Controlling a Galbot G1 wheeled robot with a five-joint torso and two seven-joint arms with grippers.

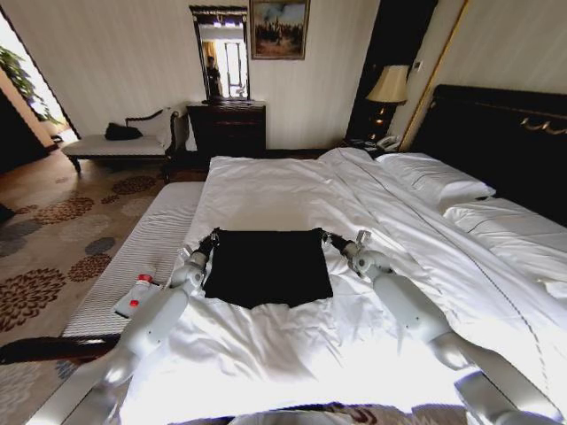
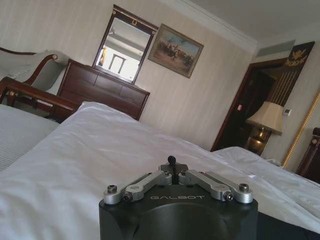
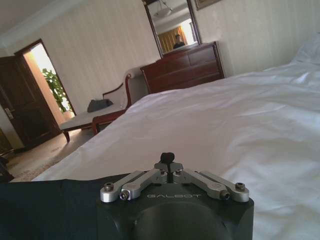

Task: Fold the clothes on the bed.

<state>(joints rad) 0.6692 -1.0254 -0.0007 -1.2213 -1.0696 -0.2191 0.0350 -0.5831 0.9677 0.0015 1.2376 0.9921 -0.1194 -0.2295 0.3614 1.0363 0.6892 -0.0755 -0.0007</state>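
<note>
Between the left gripper (image 1: 213,237) and the right gripper (image 1: 330,237): black T-shirt (image 1: 267,266) held up by its far corners above the white duvet (image 1: 266,354) of the bed (image 1: 496,124), folded to a compact, roughly rectangular shape. Left gripper at the far left corner of the garment, right gripper at the far right corner, both at the fabric's far edge and level with each other. Fingers (image 2: 172,161) of the left gripper drawn together to a single dark tip in the left wrist view; fingers (image 3: 167,156) of the right gripper likewise brought together in the right wrist view. Cloth pinched between each pair. Dark fabric showing beside the right gripper body in the right wrist view, spreading toward the other arm. Outboard of the left gripper: narrow grey striped bench (image 1: 142,257) running alongside the bed, carrying a small red-and-white packet (image 1: 135,297). Beyond both grippers: bare duvet, then a dark wooden dresser (image 1: 227,128) with a mirror (image 1: 221,55). Outboard of the right gripper: white pillows (image 1: 443,181) against the dark headboard.
</note>
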